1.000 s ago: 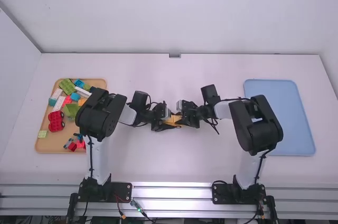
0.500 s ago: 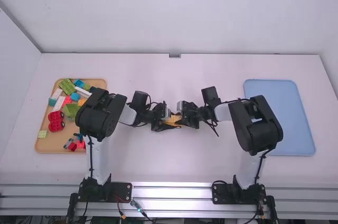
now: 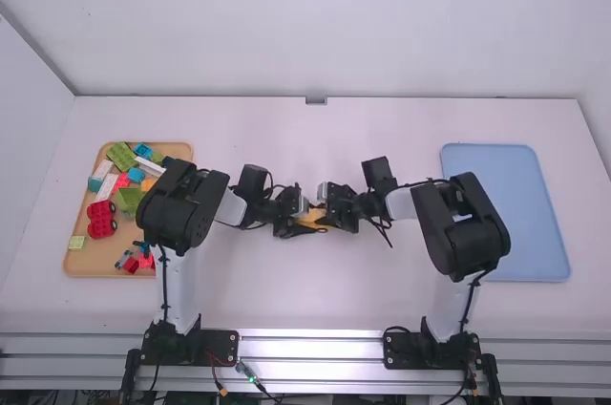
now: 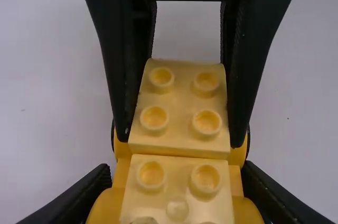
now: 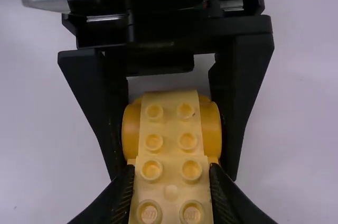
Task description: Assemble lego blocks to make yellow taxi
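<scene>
Nose to nose in the middle of the table, my left gripper [image 3: 302, 222] and my right gripper [image 3: 331, 214] meet at the orange-yellow car base [image 3: 312, 218]. In the left wrist view my left gripper [image 4: 177, 192] is shut on the rounded car base [image 4: 105, 208], which carries a pale yellow brick [image 4: 177, 197]. Against that stands a second pale yellow brick [image 4: 180, 110], between the right gripper's fingers. The right wrist view has my right gripper [image 5: 171, 187] shut on this second brick [image 5: 170, 195]; a seam separates it from the first brick [image 5: 170, 129].
A tan tray [image 3: 81, 268] at the left holds several loose blocks, among them a red wheeled base [image 3: 101, 219] and green pieces [image 3: 120, 156]. The left arm hangs partly over this tray. A blue tray [image 3: 520, 214] lies at the right, partly behind the right arm.
My right gripper has hardly moved. The left arm has stayed in place.
</scene>
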{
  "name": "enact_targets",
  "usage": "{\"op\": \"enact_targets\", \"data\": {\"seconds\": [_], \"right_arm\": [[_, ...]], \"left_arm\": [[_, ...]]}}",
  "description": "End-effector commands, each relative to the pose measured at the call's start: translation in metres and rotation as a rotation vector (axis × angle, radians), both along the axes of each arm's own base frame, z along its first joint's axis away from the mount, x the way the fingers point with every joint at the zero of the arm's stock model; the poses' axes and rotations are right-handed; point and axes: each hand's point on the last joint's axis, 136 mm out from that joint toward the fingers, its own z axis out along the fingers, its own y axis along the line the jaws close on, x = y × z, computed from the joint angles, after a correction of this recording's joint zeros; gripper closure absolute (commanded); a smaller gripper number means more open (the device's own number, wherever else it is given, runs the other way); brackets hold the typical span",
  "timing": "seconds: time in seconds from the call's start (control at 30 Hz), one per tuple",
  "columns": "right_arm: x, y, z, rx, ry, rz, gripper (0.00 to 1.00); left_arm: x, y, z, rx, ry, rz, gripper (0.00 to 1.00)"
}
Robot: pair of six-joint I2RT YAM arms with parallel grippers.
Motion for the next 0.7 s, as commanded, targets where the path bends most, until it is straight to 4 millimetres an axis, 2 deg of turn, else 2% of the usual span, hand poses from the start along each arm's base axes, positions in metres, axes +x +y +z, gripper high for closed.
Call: {"op": "enact_targets", "data": {"seconds": [0.0, 0.2, 0.27, 0.4, 0.47, 0.5, 0.53, 0.67], "right_arm": [[-0.010, 0.001, -0.008, -0.002, 0.037, 0.013, 0.89], [-0.009, -0.002, -0.013, 0.002, 0.056, 0.005, 0.87], [-0.007, -0.001, -0.015, 0.000, 0.067, 0.003, 0.81], [-0.008, 0.002, -0.012, 0.027, 0.078, 0.018, 0.62], [-0.009, 0.003, -0.008, 0.050, 0.075, 0.028, 0.42], [-0.008, 0.003, -0.008, 0.050, 0.074, 0.026, 0.42], [-0.004, 0.001, -0.007, 0.051, 0.071, 0.017, 0.37], [0.002, 0.004, -0.001, 0.065, 0.053, 0.023, 0.34]], "left_arm": [[-0.010, -0.001, -0.012, 0.020, 0.058, 0.003, 0.43], [-0.010, -0.001, -0.012, 0.018, 0.057, 0.002, 0.43], [-0.010, -0.001, -0.011, 0.017, 0.057, 0.001, 0.43], [-0.010, -0.001, -0.012, 0.021, 0.058, 0.004, 0.42], [-0.010, -0.001, -0.012, 0.021, 0.058, 0.004, 0.41], [-0.010, -0.001, -0.012, 0.021, 0.058, 0.004, 0.41], [-0.009, -0.001, -0.012, 0.020, 0.059, 0.005, 0.41], [-0.009, -0.001, -0.013, 0.024, 0.060, 0.008, 0.41]]}}
